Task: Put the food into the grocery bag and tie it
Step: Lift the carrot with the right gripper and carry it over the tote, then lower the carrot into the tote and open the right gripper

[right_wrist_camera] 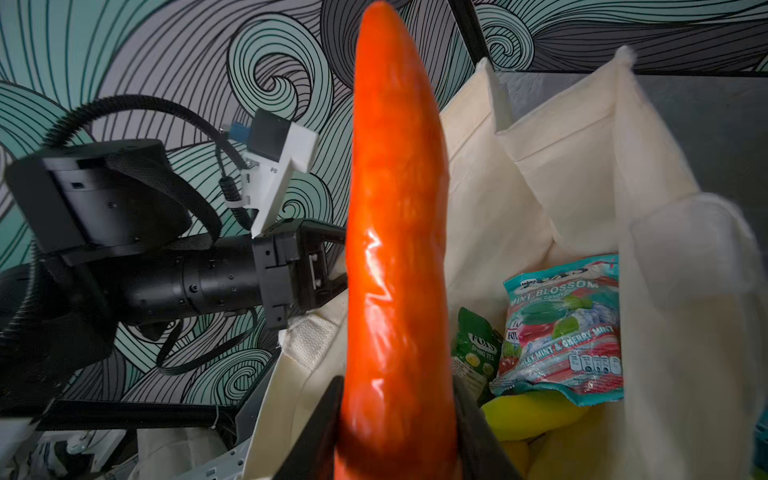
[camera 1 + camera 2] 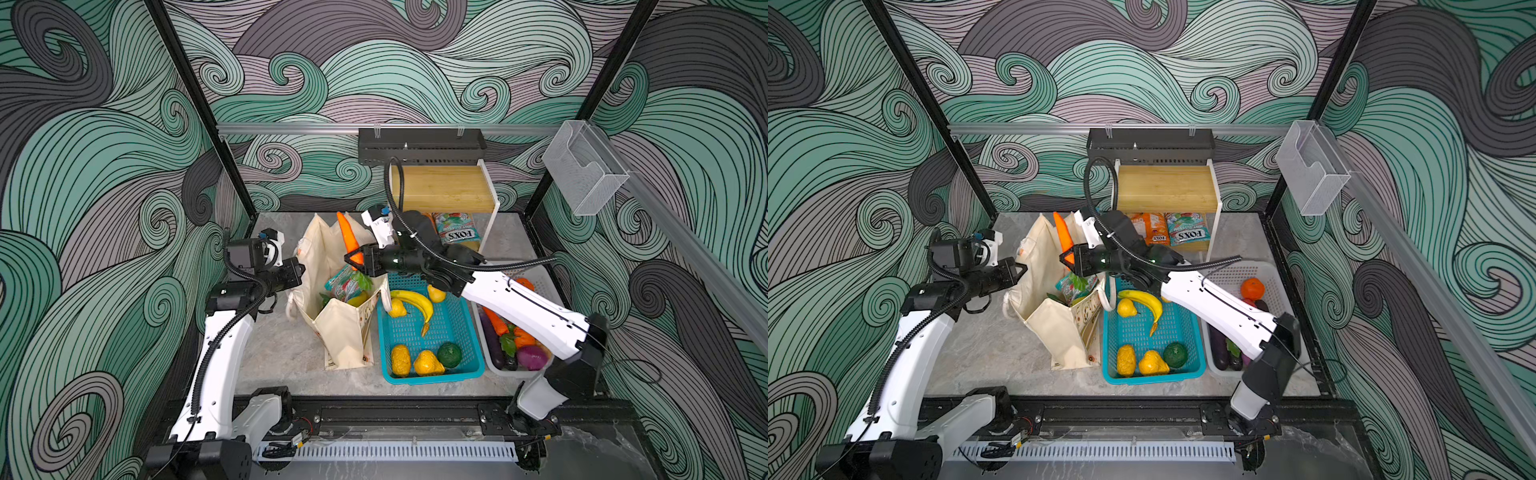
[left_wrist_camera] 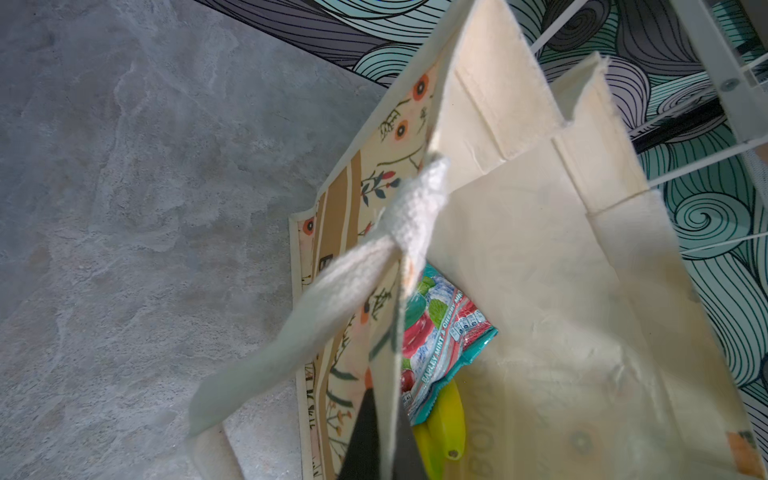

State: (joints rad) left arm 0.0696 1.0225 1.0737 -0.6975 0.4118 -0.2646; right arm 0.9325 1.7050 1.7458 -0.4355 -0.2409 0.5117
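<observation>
- A long glossy orange plastic carrot point(image 2: 348, 237) is pinched at its thick end by the right jaws, over the open cream floral canvas tote bag point(image 2: 340, 340).
- The bag's left rim is clamped between the left jaws, pressed together on the cloth.
- A teal-red snack packet point(image 1: 561, 328) and yellow bananas point(image 3: 446, 415) are seen inside the bag, which stands on the grey counter point(image 2: 282, 353).
</observation>
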